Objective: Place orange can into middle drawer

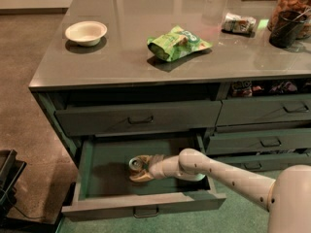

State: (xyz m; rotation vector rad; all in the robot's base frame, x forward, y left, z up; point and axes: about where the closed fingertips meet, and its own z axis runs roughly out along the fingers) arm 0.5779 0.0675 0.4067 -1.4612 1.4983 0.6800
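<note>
The middle drawer point(97, 198) is pulled open, grey-green, with a low front panel and a small metal loop handle. The orange can point(139, 169) stands upright inside it near the centre, silver top facing up. My gripper point(146, 168) reaches into the drawer from the right and sits at the can, its fingers around the can's body. The white arm runs from the lower right corner into the drawer.
On the counter are a white bowl point(86, 32), a green snack bag point(177, 43), a small packet point(238, 23) and a dark jar point(290, 14). A closed upper drawer point(138, 118) is above; narrower drawers point(262, 142) are to the right. Black equipment point(8, 178) stands at the lower left.
</note>
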